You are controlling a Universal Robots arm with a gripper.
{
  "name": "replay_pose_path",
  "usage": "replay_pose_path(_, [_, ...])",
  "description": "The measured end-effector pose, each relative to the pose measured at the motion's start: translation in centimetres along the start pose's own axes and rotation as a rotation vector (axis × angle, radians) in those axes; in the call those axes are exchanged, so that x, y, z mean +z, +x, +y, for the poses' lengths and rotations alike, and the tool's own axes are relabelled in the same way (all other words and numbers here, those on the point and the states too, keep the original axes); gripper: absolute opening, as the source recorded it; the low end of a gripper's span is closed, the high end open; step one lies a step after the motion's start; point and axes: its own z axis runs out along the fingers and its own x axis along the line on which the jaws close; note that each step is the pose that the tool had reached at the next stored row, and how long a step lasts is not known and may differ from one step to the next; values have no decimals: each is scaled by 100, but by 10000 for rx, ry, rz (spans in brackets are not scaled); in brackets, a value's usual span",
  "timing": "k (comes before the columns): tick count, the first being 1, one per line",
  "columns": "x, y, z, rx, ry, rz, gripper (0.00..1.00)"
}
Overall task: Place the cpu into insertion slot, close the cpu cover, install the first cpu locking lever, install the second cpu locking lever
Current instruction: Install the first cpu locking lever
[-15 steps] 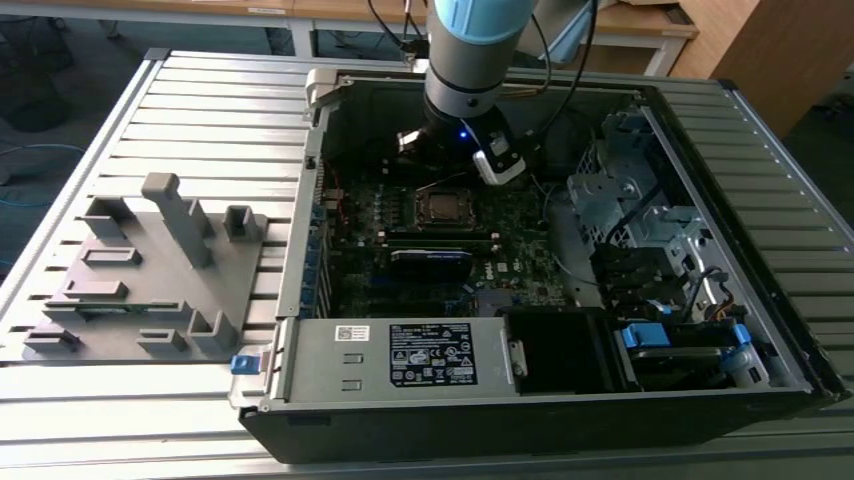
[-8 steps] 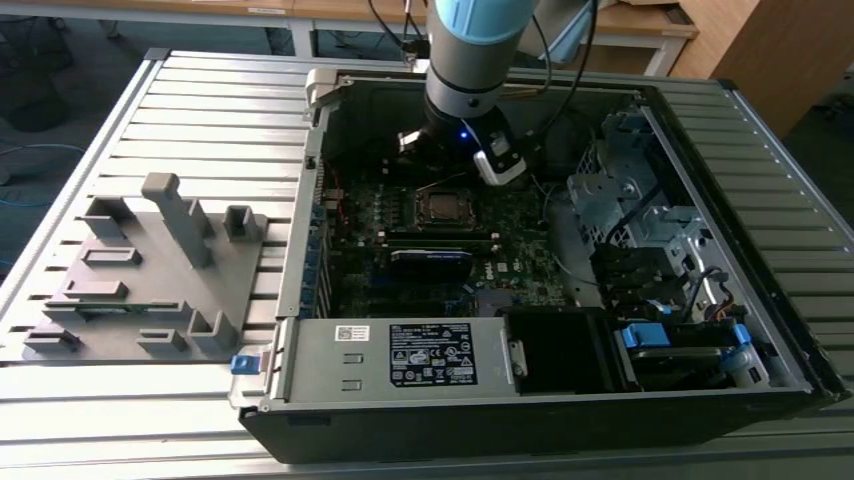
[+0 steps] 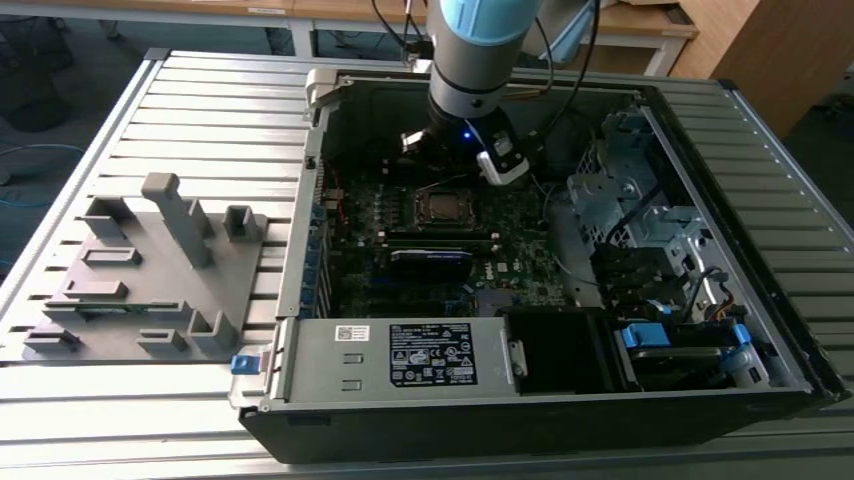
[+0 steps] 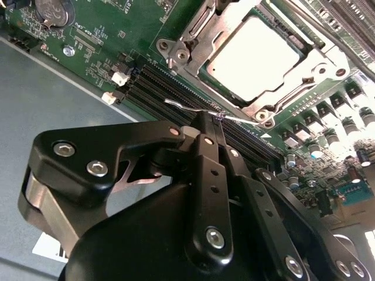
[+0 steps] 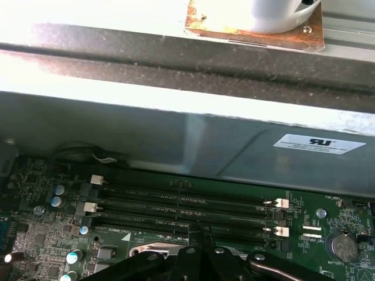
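The hand (image 4: 217, 120) is drawn narrow, its 2 fingers (image 4: 206, 158) meeting at the tips right against a thin wire locking lever (image 4: 181, 105). They do not pinch it; at most they press on it. Under the tips run black memory slots (image 4: 158, 82). Just past them lies the insertion slot (image 4: 179, 52). The cpu (image 4: 255, 55) sits flat inside it, its dull pale-grey top showing through the window of the cpu cover (image 4: 319, 63), which lies down over it. I judge steps 1 and 2 done and a lever step in hand; which of the 2 levers, I cannot say. That work calls for steady pressure, so the springy wire does not slip off the tips. Farther out, the green motherboard (image 4: 88, 41) sits in an open computer case (image 3: 534, 440) on the ribbed tabletop (image 3: 174, 100).
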Motion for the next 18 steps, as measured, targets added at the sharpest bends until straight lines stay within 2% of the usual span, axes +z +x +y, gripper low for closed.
replay_pose_path(18, [47,-55,57,2,70,6,10])
